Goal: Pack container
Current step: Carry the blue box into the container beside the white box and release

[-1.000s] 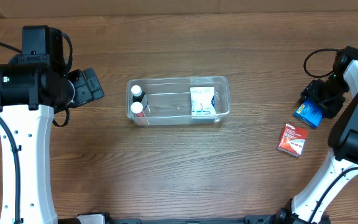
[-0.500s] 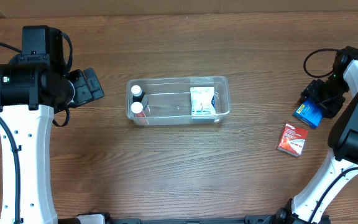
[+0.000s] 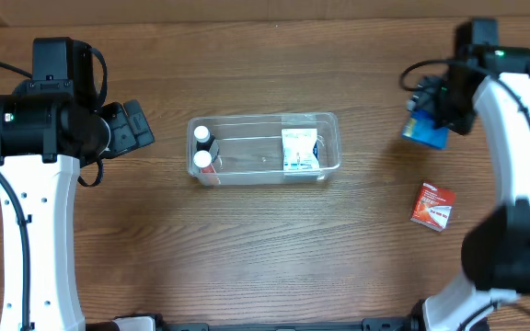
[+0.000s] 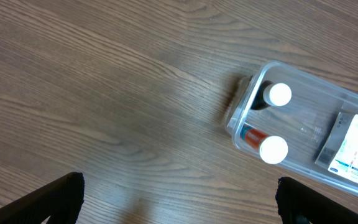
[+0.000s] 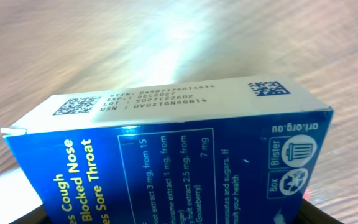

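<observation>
The clear plastic container (image 3: 325,122) lies at the table's middle and holds two white-capped bottles (image 3: 202,147) at its left end and a white box (image 3: 299,149) at its right. It also shows in the left wrist view (image 4: 244,111). My right gripper (image 3: 431,118) is shut on a blue box (image 3: 424,132) and holds it in the air to the right of the container; the box fills the right wrist view (image 5: 166,162). My left gripper (image 3: 136,127) is open and empty, left of the container.
A red box (image 3: 432,206) lies flat on the wooden table at the right, below the held blue box. The arm bases stand at the front edge.
My right gripper has lifted the blue box off the table at the far right and carried it up and left toward the container. The left arm has not moved.
</observation>
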